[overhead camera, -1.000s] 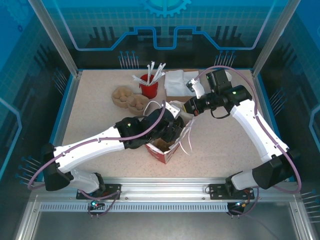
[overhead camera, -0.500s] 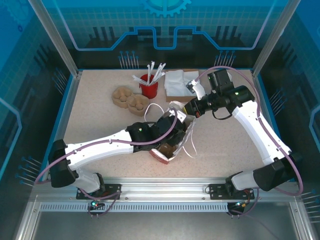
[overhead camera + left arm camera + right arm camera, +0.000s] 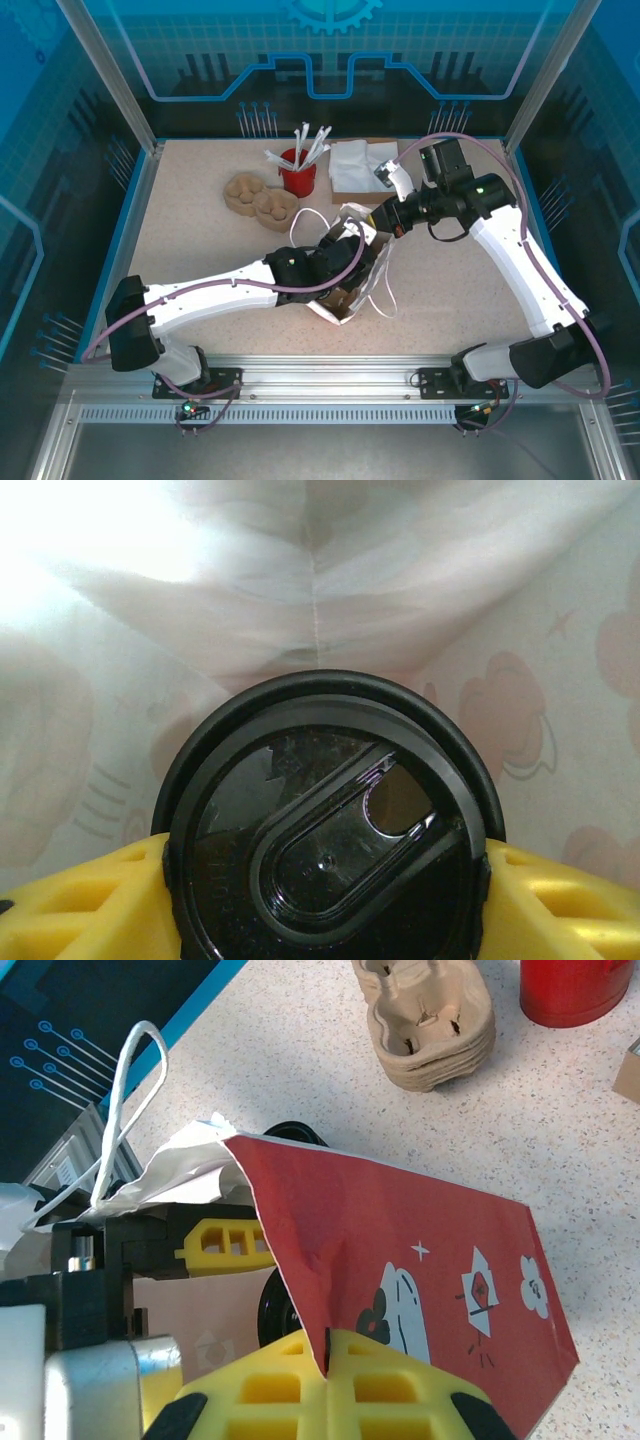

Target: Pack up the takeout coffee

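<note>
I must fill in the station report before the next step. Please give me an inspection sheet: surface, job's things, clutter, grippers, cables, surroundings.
Surface: speckled table, no spill seen.
Job's things: takeout coffee, lid on, inside the tilted paper bag.
Clutter: red cup holding white sticks, cardboard carriers, napkins, all at the far side.
Grippers: left gripper grips the coffee inside the bag; right gripper pinches the bag's edge.
Cables: purple cables run along both arms, no snag seen.
Surroundings: blue walls, metal frame at the near edge.
</note>
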Controlling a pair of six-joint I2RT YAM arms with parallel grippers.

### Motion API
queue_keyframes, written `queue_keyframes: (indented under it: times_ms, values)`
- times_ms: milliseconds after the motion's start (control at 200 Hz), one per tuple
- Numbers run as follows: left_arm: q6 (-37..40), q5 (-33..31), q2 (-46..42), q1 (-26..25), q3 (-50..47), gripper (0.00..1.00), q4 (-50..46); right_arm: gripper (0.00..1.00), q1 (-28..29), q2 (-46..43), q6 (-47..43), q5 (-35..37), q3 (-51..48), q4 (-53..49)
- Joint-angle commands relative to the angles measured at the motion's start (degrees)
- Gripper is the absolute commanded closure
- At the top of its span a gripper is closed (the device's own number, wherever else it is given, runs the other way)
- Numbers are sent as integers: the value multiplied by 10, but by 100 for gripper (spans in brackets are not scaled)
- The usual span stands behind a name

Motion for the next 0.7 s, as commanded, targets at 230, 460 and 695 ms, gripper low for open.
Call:
queue_keyframes:
  times_ms: [230, 460, 695]
  values:
    - [-5, -32, 28, 1, 3, 38, 7, 100, 9, -20, 0, -36, -9, 4]
    - [8, -50, 19, 1, -12, 38, 32, 100, 9, -21, 5, -40, -14, 9]
    - [20, -56, 31, 1, -3, 39, 32, 100, 9, -23, 1, -42, -13, 3]
